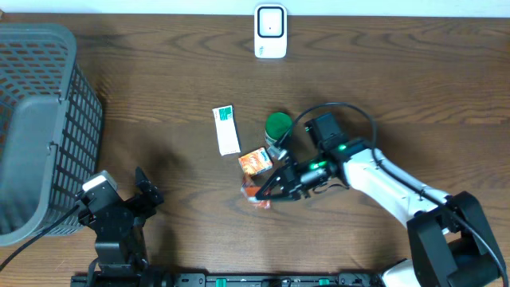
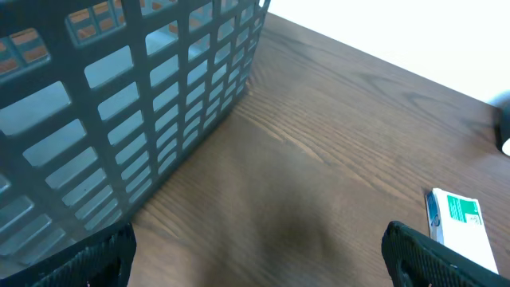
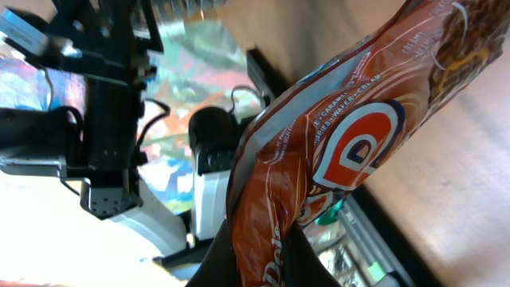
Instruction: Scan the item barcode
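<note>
My right gripper (image 1: 269, 188) is shut on an orange-red snack packet (image 1: 256, 195), held just above the table in front of centre. In the right wrist view the packet (image 3: 335, 135) slants across the middle to the upper right, pinched between the dark fingers (image 3: 227, 259) at the bottom. No barcode shows on it. A white scanner (image 1: 270, 32) stands at the far edge of the table. At the near left, my left gripper (image 1: 123, 190) stands open and empty. In its own view its fingers (image 2: 96, 257) spread wide over bare wood.
A grey mesh basket (image 1: 48, 119) fills the left side, close to the left gripper, and its wall (image 2: 143, 104) shows in the left wrist view. A white-green box (image 1: 226, 129), a green can (image 1: 278, 127) and a small orange box (image 1: 255, 162) sit behind the packet. The white-green box (image 2: 462, 223) also shows at the right of the left wrist view.
</note>
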